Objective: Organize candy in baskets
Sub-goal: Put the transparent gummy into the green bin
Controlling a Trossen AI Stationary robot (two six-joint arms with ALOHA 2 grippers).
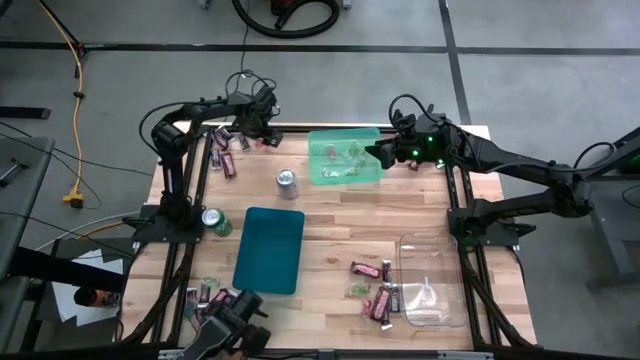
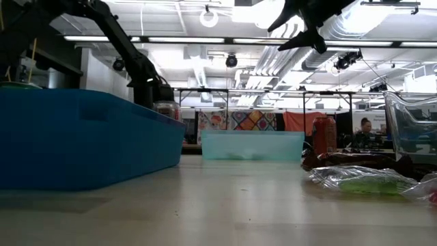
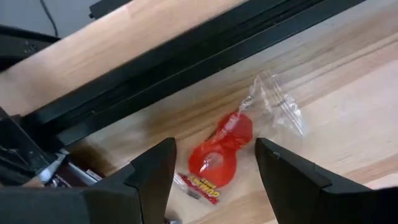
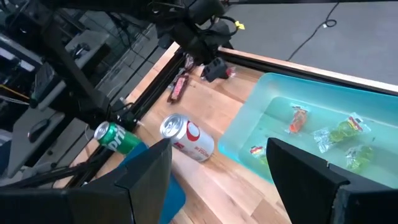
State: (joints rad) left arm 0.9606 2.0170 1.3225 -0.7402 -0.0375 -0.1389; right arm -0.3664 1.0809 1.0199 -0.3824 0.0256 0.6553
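Note:
My left gripper points down at the table's far left, open. A red candy in a clear twisted wrapper lies on the wood between its two fingers, which stand on either side without touching it. My right gripper hangs open above the right end of the light green basket, nothing between its fingers. That basket holds green and red wrapped candies. The teal basket sits mid-left and the clear basket near right.
A silver-red can lies beside the green basket and a green can left of the teal one. Maroon bars lie far left. More candy lies near right and near left. A black frame rail runs beside the left gripper.

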